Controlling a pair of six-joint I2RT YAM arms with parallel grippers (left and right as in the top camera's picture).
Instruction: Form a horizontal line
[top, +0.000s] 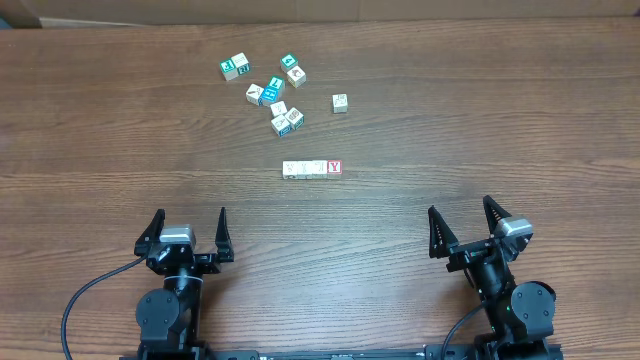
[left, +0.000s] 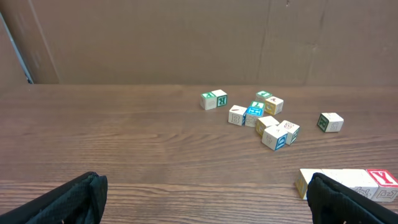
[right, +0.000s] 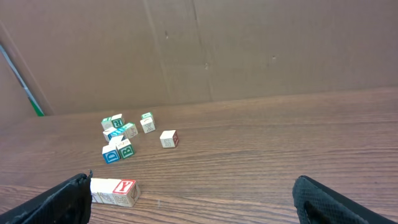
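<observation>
Overhead view of a brown wooden desk (top: 100, 150) with two black robot arms parked along its near edge. The left arm (top: 165, 305) sits at 7 o'clock and the right arm (top: 520, 300) at 5 o'clock. Each has its jaws spread wide, holding nothing and touching nothing. Near the centre of the desk lies the row of pale alphabet cubes (top: 306, 170), running from 9 o'clock to 3 o'clock with the cubes touching. The red-lettered Y cube (top: 335, 167) is its 3 o'clock end. Well apart from it, toward 11 o'clock, is a loose cluster of teal-and-white cubes (top: 272, 92), and a single pale cube (top: 340, 102) sits alone toward 12 o'clock. The line looks formed and fairly straight, so the work appears to be finishing. If one more cube is to join, the lone one is probably easiest to reach. A careful approach would come down from above, grip two opposite faces, and set the cube flush against an end without nudging its neighbours out of line.
</observation>
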